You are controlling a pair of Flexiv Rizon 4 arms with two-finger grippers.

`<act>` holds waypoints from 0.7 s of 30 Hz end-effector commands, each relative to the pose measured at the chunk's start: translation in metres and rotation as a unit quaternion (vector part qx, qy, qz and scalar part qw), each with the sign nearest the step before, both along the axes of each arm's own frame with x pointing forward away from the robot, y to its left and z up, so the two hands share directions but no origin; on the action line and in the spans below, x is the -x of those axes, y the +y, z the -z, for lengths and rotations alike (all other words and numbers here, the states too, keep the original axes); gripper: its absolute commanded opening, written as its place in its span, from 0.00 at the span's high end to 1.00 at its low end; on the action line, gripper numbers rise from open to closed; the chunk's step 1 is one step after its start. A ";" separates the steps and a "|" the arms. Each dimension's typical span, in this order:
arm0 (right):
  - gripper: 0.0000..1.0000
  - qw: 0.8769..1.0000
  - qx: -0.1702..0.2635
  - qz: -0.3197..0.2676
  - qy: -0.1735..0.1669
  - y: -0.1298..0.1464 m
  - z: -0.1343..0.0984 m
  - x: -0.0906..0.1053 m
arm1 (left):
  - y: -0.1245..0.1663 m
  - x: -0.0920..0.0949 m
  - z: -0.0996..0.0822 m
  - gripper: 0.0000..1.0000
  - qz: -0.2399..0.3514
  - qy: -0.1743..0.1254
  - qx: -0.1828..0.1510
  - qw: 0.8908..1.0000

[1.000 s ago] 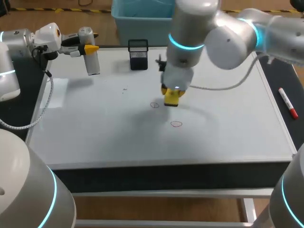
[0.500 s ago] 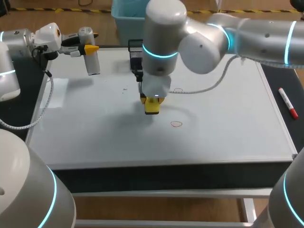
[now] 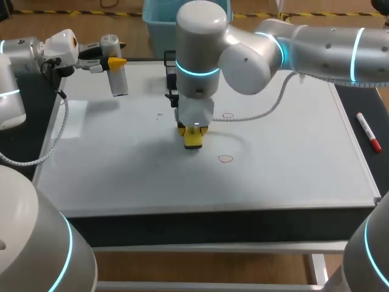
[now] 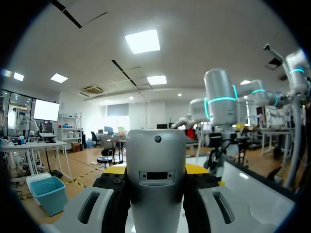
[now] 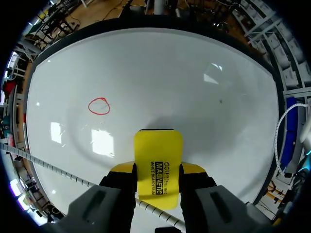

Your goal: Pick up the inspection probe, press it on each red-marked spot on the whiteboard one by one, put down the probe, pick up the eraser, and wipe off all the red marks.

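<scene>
Head view: right tool (image 3: 193, 135) clamped on a flat yellow eraser (image 3: 193, 142), pressed to the smooth whiteboard (image 3: 121, 164) near two red rings (image 3: 226, 159), and left tool (image 3: 112, 61) gripping the grey cylindrical probe (image 3: 118, 79) above the far-left corner; left wrist view: the probe's rounded matte casing fills the space between the fingers; right wrist view: the eraser's printed face, with only one ring ahead.

My right gripper (image 3: 193, 139) holds the eraser (image 5: 158, 158) down on the whiteboard (image 3: 292, 164). One circled mark (image 5: 99, 106) lies ahead of the gripper, off to its side. My left gripper (image 3: 113, 61), holding the probe (image 4: 155, 165), sits well apart at the board's far corner.
</scene>
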State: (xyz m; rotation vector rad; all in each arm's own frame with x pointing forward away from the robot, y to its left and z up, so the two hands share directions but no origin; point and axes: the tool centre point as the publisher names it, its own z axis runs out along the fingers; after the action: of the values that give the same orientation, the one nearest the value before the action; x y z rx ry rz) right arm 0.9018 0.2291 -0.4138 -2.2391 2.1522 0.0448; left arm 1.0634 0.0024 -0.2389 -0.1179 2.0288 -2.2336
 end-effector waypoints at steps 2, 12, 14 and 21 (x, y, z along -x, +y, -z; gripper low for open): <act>1.00 1.000 0.001 0.002 0.006 -0.002 0.004 -0.002 | 0.001 -0.001 0.000 1.00 0.002 0.000 0.001 1.000; 1.00 1.000 -0.001 -0.004 0.013 -0.006 0.010 0.001 | 0.001 -0.001 0.000 1.00 0.002 0.000 0.001 1.000; 1.00 1.000 -0.001 -0.004 0.013 -0.007 0.011 0.001 | 0.001 -0.001 0.000 1.00 0.002 0.000 0.001 1.000; 1.00 1.000 0.008 0.004 0.007 -0.017 0.014 0.001 | 0.001 -0.001 0.000 1.00 0.002 0.000 0.001 1.000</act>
State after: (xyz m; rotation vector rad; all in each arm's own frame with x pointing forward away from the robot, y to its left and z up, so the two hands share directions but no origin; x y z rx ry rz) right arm 0.9021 0.2168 -0.4291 -2.2463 2.1752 0.0559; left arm 1.0634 0.0024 -0.2389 -0.1179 2.0288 -2.2336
